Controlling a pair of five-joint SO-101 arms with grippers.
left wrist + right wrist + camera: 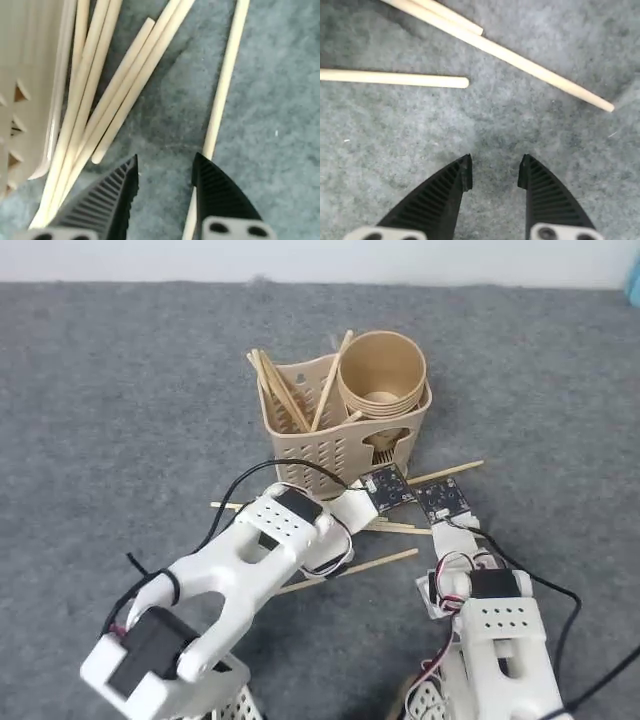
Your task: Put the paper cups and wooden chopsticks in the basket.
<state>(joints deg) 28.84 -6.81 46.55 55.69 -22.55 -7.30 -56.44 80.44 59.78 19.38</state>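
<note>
- Right gripper (495, 172): jaws parted, nothing between them, over bare grey mat (485, 125). Loose sticks lie just beyond the tips. The closest, a crosswise chopstick (395, 77), has its long axis square to the fingers and its blunt end ahead of one jaw tip.
- Left gripper (165, 175): jaws parted, empty. A single chopstick (223, 80) runs lengthwise with the fingers and passes under one jaw tip, not through the gap.
- On the other side of that gap, a bundle of chopsticks (117, 95) lies flat, tight against the foot of the basket wall.
- Judgement: the left arm is the nearer one. A slight sideways shift should centre the single chopstick in the gap.
- Far: basket (320, 450) upright, paper cups (382, 375) nested in its right compartment, standing chopsticks (282, 392) in the left.
</note>
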